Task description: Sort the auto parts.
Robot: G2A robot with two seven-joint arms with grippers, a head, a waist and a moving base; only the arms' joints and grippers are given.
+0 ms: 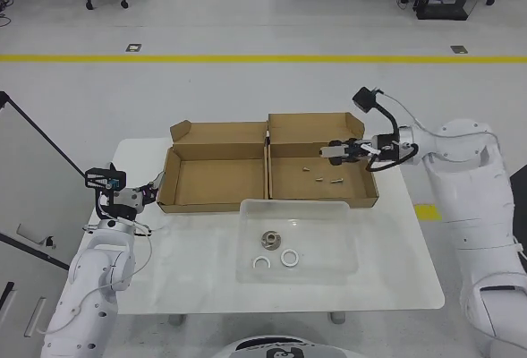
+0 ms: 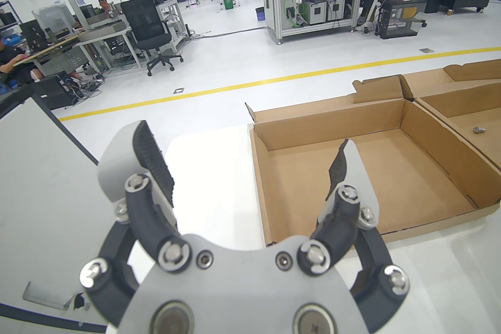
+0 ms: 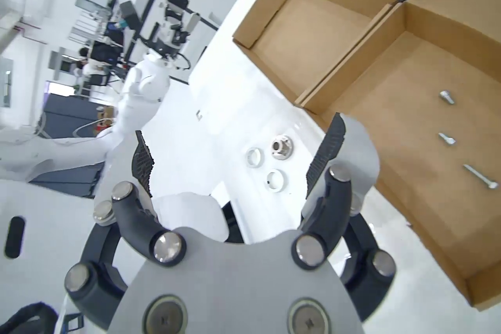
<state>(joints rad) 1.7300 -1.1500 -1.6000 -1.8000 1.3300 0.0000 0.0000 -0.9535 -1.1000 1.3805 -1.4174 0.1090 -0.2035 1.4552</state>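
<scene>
Two open cardboard boxes stand side by side. The left box [image 1: 214, 179] [image 2: 372, 171] is bare inside. Three small bolts [image 1: 319, 182] [image 3: 447, 139] lie in the right box [image 1: 290, 183] [image 3: 391, 108]. In front of the boxes, a clear tray [image 1: 321, 242] holds a metal hub [image 1: 269, 239] [image 3: 282, 147] and two white rings [image 1: 291, 259] [image 3: 276, 179]. My right gripper [image 1: 335, 152] [image 3: 238, 143] hangs open and empty above the right box. My left gripper [image 1: 151, 192] [image 2: 244, 151] is open and empty beside the left box's outer wall.
The white table [image 1: 388, 268] has bare room to the right of the tray and in front of it. A grey cabinet [image 1: 21, 170] stands close off the table's left side. The boxes' lids lie folded back from their far edges.
</scene>
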